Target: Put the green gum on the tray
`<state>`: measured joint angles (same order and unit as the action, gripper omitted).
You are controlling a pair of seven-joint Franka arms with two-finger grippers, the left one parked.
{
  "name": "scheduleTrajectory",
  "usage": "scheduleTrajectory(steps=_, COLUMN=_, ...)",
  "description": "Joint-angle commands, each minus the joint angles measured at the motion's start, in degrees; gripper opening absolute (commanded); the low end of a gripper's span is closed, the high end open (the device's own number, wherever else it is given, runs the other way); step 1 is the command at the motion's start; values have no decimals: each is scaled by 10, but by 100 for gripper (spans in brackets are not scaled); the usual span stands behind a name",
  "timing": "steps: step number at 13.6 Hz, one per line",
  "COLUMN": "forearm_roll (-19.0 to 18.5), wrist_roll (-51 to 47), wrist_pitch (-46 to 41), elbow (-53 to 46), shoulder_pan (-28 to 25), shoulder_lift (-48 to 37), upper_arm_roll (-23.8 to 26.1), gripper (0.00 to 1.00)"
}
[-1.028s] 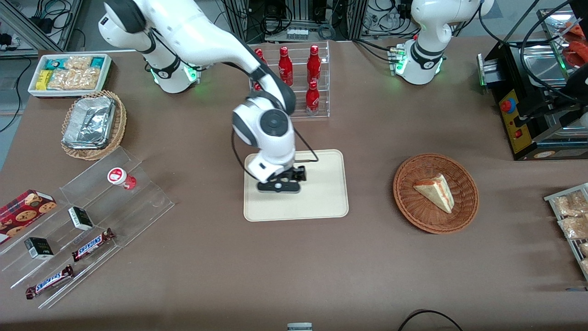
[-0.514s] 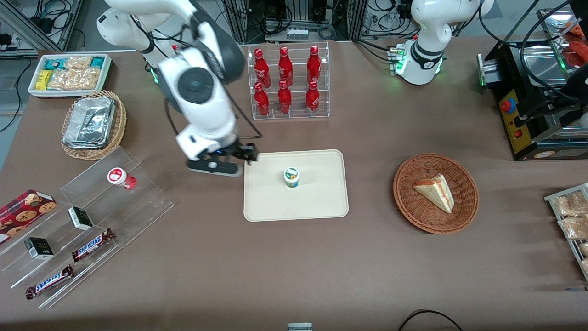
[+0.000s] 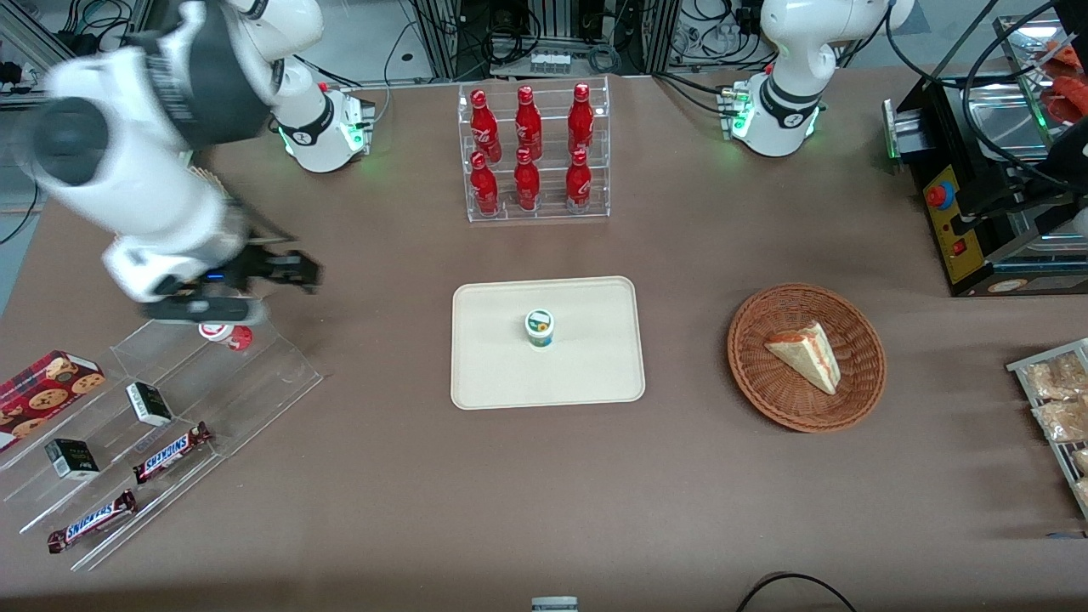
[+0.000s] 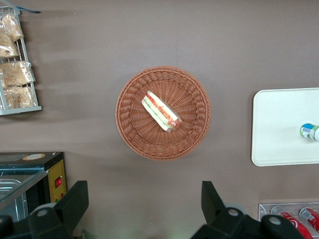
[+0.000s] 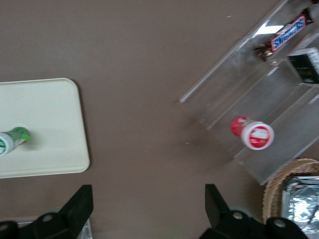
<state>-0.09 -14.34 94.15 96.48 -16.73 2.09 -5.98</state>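
The green gum (image 3: 539, 328) stands upright near the middle of the cream tray (image 3: 586, 374), with nothing touching it. It also shows in the left wrist view (image 4: 310, 132) and the right wrist view (image 5: 12, 139), on the tray (image 5: 45, 114) (image 4: 279, 124). My right gripper (image 3: 293, 272) hangs open and empty above the table. It is well away from the tray, toward the working arm's end, just above the red canister (image 3: 223, 333). In the right wrist view the gripper (image 5: 149, 204) has its fingers spread wide over bare table.
A clear acrylic step stand (image 3: 255, 374) holds the red canister (image 5: 251, 133), snack bars and small dark boxes. A wicker basket with a foil tray (image 3: 174, 229), a bottle rack (image 3: 535, 153) and a sandwich basket (image 3: 807, 357) stand around.
The right arm has lifted off the tray and swung toward the working arm's end of the table. The green gum has stayed standing on the tray.
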Motion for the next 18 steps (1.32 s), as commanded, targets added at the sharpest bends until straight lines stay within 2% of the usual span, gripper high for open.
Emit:
scheduleTrajectory(steps=1, forearm_roll=13, wrist_roll=62, wrist_pitch=-22, elbow=-10, shoulder_pan=62, shoulder_lift=-12, upper_arm_roll=5, gripper=100)
scheduleTrajectory(steps=3, forearm_roll=13, wrist_roll=72, wrist_pitch=-23, elbow=-20, shoulder_pan=99, shoulder_lift=-12, upper_arm_roll=5, gripper=100)
scheduleTrajectory(steps=8, forearm_roll=6, wrist_roll=146, wrist_pitch=-24, elbow=-24, shoulder_pan=143, shoulder_lift=-16, upper_arm_roll=5, gripper=100)
scheduleTrajectory(steps=18, forearm_roll=5, wrist_roll=166, wrist_pitch=-27, elbow=-21, shoulder_pan=135, shoulder_lift=-9, upper_arm_roll=10, gripper=100)
